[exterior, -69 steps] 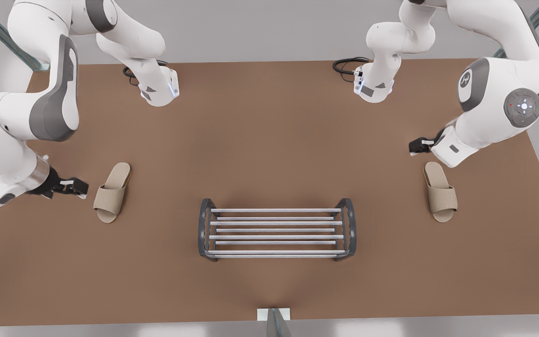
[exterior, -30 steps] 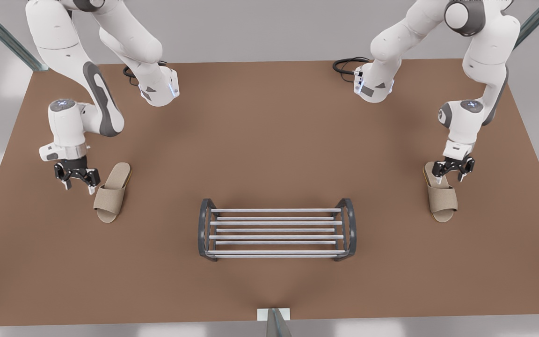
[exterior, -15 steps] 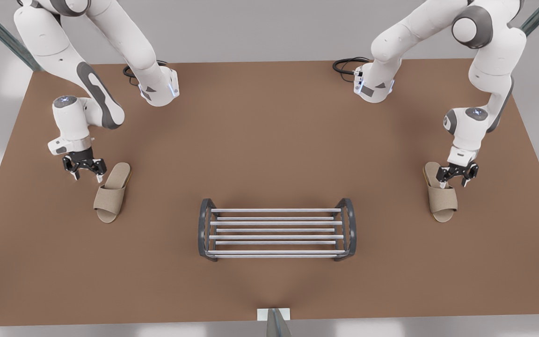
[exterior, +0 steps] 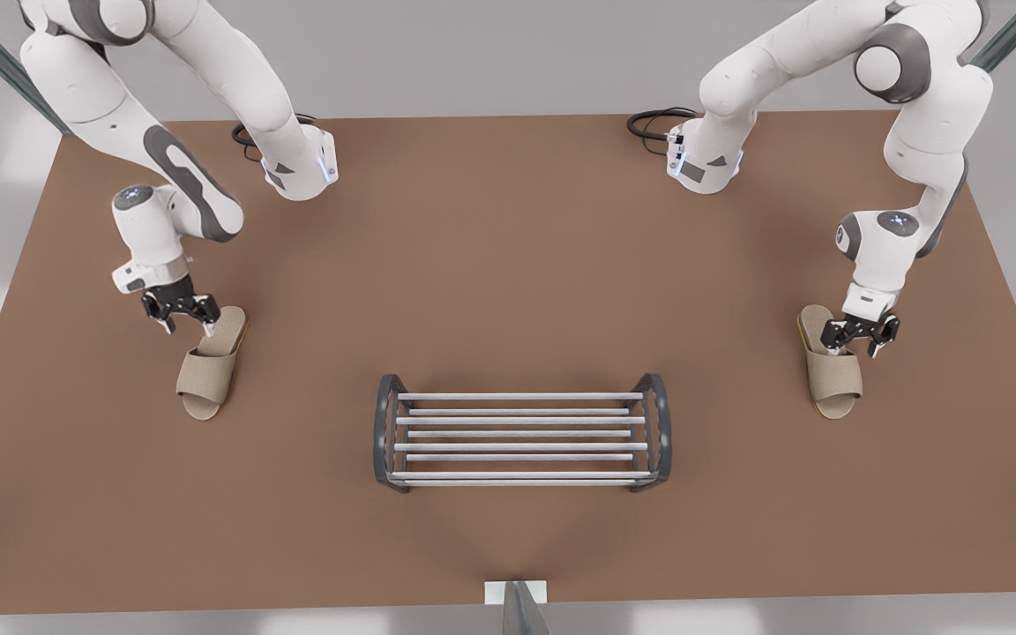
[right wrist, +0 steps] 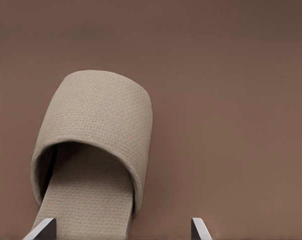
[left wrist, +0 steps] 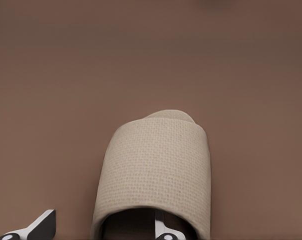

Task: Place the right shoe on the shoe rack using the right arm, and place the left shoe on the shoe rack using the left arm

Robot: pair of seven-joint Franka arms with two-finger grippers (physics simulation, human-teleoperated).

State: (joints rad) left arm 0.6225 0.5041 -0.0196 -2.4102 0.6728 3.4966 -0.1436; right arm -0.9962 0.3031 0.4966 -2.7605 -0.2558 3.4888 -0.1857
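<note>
Two beige slippers lie flat on the brown table (exterior: 508,265), toes toward the near edge. The right shoe (exterior: 206,375) (right wrist: 96,125) is at the front view's left. My right gripper (exterior: 186,328) (right wrist: 121,231) hangs open over its heel, one fingertip (exterior: 208,332) at the heel's edge. The left shoe (exterior: 834,375) (left wrist: 158,170) is at the front view's right. My left gripper (exterior: 852,349) (left wrist: 101,231) is open there, with one finger (left wrist: 160,227) over the insole just behind the strap and the other outside the sole. The shoe rack (exterior: 521,438) stands between them, nothing on it.
Both arm bases (exterior: 301,168) (exterior: 704,163) and a black cable (exterior: 653,119) sit along the far edge. A small white bracket (exterior: 517,593) is at the middle of the near edge. Open table surrounds the rack on every side.
The right gripper has slid toward the front view's right, onto the heel of the right shoe. The left gripper has crept down along the left shoe toward its strap. Neither slipper has moved.
</note>
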